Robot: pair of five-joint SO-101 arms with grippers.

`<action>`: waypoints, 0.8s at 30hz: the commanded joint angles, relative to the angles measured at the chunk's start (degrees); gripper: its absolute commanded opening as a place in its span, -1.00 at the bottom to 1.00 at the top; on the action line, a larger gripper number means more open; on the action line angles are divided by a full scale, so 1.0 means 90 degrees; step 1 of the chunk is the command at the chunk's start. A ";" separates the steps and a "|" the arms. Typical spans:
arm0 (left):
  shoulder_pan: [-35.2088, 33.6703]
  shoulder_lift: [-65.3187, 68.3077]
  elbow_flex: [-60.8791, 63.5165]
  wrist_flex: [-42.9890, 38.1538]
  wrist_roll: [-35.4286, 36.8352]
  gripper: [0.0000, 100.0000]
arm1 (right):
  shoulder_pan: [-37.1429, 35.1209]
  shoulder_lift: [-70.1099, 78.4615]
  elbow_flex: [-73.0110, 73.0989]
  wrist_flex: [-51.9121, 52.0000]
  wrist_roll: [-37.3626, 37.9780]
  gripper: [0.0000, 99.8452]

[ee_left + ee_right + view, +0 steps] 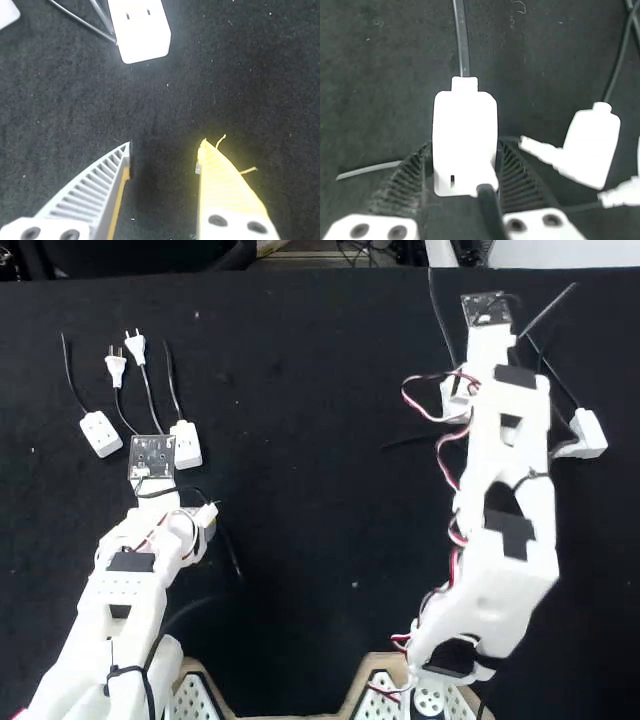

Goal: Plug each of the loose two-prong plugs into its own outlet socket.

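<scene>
Two loose white two-prong plugs (115, 365) (135, 343) lie at the far left with black cords. Nearer lie two white outlet sockets (100, 433) (186, 443). The left arm (140, 570) ends just beside them. My left gripper (165, 147) is open over bare mat, a short way from one socket (140, 30). My right gripper (465, 146) is shut on another white outlet socket (465, 135), whose black cord leads away from it. Beside it lies a second white piece (590, 147) on a cord. The right arm (505, 490) stretches toward the far right.
A black mat (320, 420) covers the table. Another white socket (588, 433) lies right of the right arm, with cords and red, white and black wires (430, 405) around the arm. A black cord crosses in front of the held socket (487, 200).
</scene>
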 commanded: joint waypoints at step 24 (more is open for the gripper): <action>-0.0054 -0.0078 -0.0034 -0.0088 0.0088 -0.56 | 0.0879 0.2525 -0.4117 0.2276 -0.0010 -0.77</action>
